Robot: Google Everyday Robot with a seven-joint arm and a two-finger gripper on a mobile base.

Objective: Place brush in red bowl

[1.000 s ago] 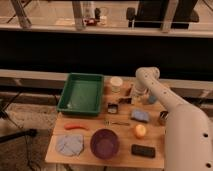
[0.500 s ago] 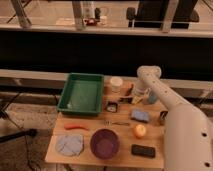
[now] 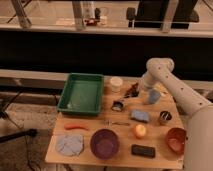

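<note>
The brush (image 3: 118, 105) is a small dark thing with a pale patch, held up by my gripper over the wooden table (image 3: 90, 125) just right of the green tray. My gripper (image 3: 132, 91) hangs over the table's back edge, a little up and to the right of the brush, between the white cup and the blue cup. It holds the brush. The red bowl (image 3: 176, 140) stands at the table's front right corner, partly behind my arm.
A green tray (image 3: 82, 92) sits back left, with a white cup (image 3: 116, 82) and a blue cup (image 3: 154, 96) beside it. A blue sponge (image 3: 140, 116), metal cup (image 3: 165, 117), thin metal utensil (image 3: 117, 122), orange fruit (image 3: 140, 131), purple bowl (image 3: 104, 144), black slab (image 3: 143, 150), grey cloth (image 3: 69, 145) and an orange stick (image 3: 75, 127) fill the table.
My arm's elbow has shifted up and to the right, and the red bowl now shows beside it. The gripper has risen. The brush has risen with it; the other objects on the table have stayed put.
</note>
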